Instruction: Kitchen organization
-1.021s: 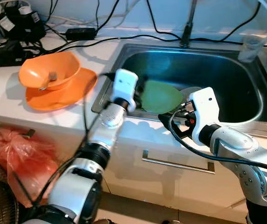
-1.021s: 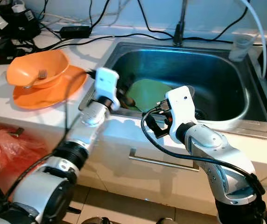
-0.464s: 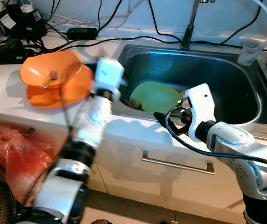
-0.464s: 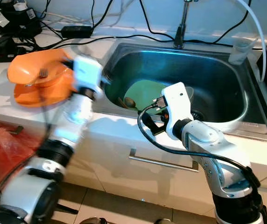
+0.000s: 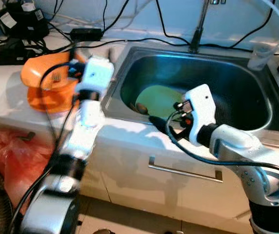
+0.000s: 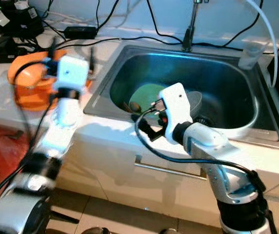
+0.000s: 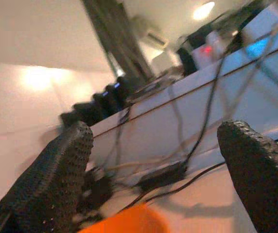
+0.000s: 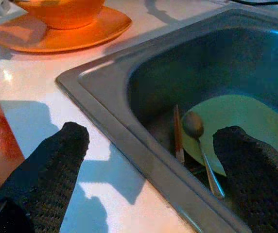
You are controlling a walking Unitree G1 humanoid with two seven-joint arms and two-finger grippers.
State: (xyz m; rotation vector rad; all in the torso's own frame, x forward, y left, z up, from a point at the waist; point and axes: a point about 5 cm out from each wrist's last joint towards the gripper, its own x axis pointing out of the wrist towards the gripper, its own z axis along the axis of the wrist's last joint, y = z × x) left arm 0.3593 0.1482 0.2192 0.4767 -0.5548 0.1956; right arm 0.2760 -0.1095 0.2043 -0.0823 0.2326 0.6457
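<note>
**Q:** Where do the two pincers stand?

**A:** The right gripper (image 8: pixel 148 145) hangs over the front rim of the sink (image 5: pixel 256 122), fingers spread and empty. Between them lie a spoon (image 8: pixel 197 133) and a wooden stick (image 8: pixel 177 133), the spoon resting partly on the green plate (image 5: pixel 161 100) in the basin. The left gripper (image 7: pixel 158 145), also spread and empty, is raised above the counter (image 5: pixel 3 92) beside the orange bowl (image 5: pixel 44 78), which sits on an orange plate (image 5: pixel 39 103) with a fork (image 5: pixel 56 78) inside.

**Q:** Which step is in hand?

**A:** Judged from the pose, the approach: nothing is grasped yet. The right gripper seems aimed at the utensils in the basin.

**Q:** What does the next move call for?

**A:** Reaching over the rim and down, then closing on a thin, flat-lying handle; the plate beneath may make it slip.

**Q:** What stands around?

**A:** A faucet (image 5: pixel 198 29) and a clear cup (image 5: pixel 259 56) behind the sink, black cables (image 5: pixel 129 41) and adapters (image 5: pixel 20 22) along the wall, a red bag (image 5: pixel 5 161) below the counter. The sink wall is the main obstacle.
</note>
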